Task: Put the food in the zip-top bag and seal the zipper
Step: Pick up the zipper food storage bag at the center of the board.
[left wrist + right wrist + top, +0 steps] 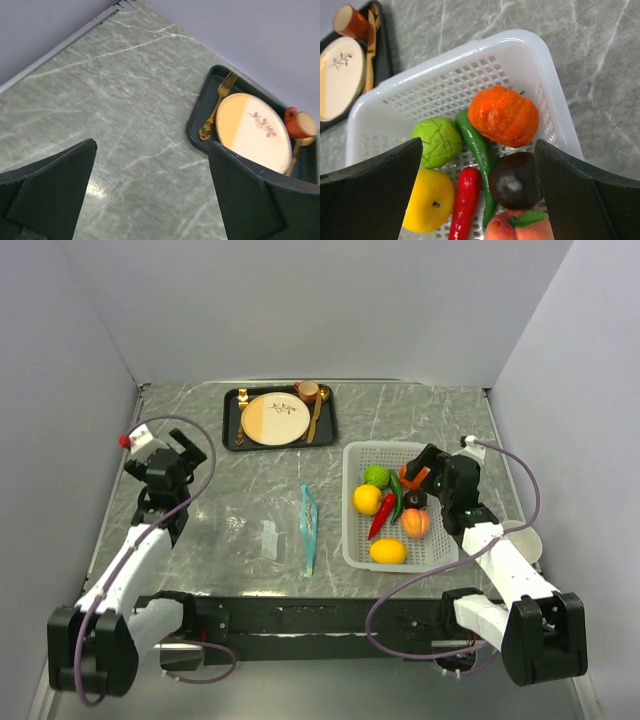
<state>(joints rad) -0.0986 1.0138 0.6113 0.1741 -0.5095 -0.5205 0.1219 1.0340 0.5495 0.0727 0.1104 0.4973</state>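
Note:
The food lies in a white mesh basket (pixel 357 540): a green lime (pixel 376 476), two yellow lemons (pixel 367 499) (pixel 388 551), a red chili (pixel 381 518), a green chili (pixel 397 496), an orange peach (pixel 416 523). The right wrist view shows the lime (pixel 438 141), red chili (pixel 466 202), green chili (pixel 476 145), an orange bumpy fruit (pixel 504 115), a dark plum (pixel 515 180) and the peach (pixel 517 227). The clear zip-top bag (pixel 262 535) lies flat mid-table, its light blue zipper (pixel 309 528) on its right edge. My right gripper (pixel 428 468) is open above the basket. My left gripper (pixel 178 452) is open and empty at far left.
A dark tray (pixel 236 435) at the back holds a cream-and-tan plate (pixel 275 418), a red cup (pixel 308 390) and gold cutlery (pixel 316 415). The tray (pixel 200 112), plate (pixel 252 132) and a gold fork (pixel 216 107) also show in the left wrist view. Grey walls enclose the table.

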